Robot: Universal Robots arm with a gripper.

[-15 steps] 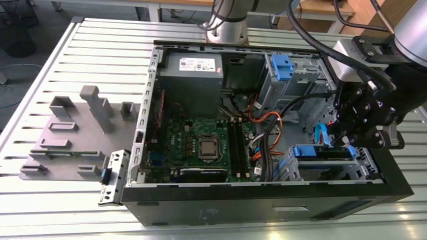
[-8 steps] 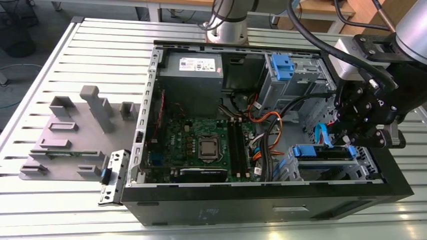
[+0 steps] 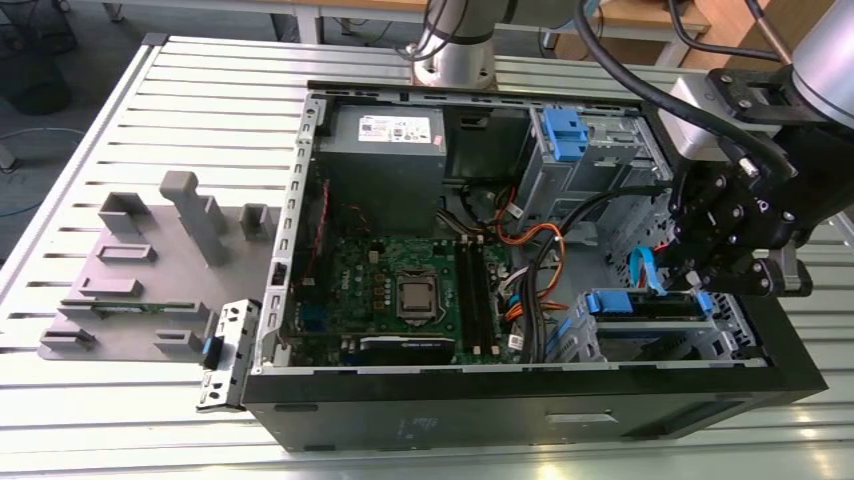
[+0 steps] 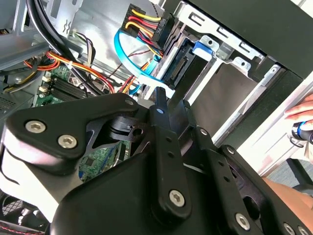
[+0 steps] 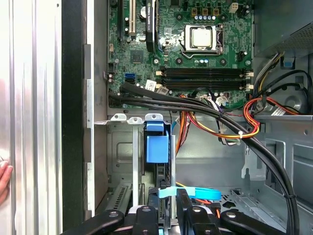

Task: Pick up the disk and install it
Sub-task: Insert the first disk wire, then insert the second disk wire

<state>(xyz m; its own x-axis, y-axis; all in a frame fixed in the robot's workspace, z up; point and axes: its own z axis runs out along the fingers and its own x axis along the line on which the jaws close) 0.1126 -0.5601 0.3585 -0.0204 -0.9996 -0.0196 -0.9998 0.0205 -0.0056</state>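
motherboard (image 3: pixel 400 285) | power supply box (image 3: pixel 384 140) | grey fixture block (image 3: pixel 134 270) | slatted table (image 3: pixel 147 110)

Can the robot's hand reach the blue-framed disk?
Probably yes. In the first wrist view the hand sits right at the disk, and the black cables pass beyond it, not between them.

The arm reaches in from the exterior view's right, its black tool (image 3: pixel 727 285) pointing downward, fingers nearly together.

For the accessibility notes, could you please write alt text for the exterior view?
A black gripper on a robot arm reaches into the exterior view's right side of an open computer case, beside a blue-handled drive bay. A green motherboard lies at the case's centre, and a grey parts fixture stands outside on the slatted table.
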